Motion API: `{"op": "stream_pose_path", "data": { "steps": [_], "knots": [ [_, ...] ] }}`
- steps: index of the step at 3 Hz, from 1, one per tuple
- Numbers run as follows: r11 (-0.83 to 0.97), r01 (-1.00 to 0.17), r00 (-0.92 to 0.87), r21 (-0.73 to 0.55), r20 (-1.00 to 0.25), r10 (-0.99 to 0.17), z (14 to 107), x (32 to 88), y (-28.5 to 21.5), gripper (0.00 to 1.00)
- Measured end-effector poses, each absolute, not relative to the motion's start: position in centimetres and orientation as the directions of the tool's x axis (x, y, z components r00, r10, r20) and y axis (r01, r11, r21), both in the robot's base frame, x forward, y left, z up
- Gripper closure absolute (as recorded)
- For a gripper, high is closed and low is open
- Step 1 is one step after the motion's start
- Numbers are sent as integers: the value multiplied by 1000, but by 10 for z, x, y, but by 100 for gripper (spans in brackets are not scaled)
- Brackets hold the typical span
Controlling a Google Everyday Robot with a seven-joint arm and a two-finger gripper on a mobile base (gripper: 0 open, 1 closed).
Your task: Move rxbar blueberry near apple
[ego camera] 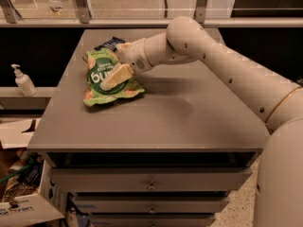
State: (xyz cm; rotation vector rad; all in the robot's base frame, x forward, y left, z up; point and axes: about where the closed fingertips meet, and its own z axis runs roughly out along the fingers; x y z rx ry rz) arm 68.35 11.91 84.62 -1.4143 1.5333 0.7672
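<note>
Gripper (113, 77) hangs over the chip bag (97, 92), open. Snack bar (110, 43) lies just behind the bag; I should clear the bag, then drop straight onto it.

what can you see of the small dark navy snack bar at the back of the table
The small flat snack bar in a dark navy wrapper with pale lettering lies flat near the far left of the grey table top. Its right end is hidden behind the cream gripper, which hangs open just in front of it, above the crinkled green chip bag. The bag's top edge lies close beside the bar; contact cannot be told. Nothing grips it.
</note>
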Motion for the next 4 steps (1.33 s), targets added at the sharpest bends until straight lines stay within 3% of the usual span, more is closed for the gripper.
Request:
{"op": "stream_pose_path", "data": {
  "steps": [3,4],
  "knots": [
    [59,-998,-38,21,-948,-316,845,637,186,0],
    [71,-997,-59,39,-953,-298,846,628,185,0]
  ]
}}
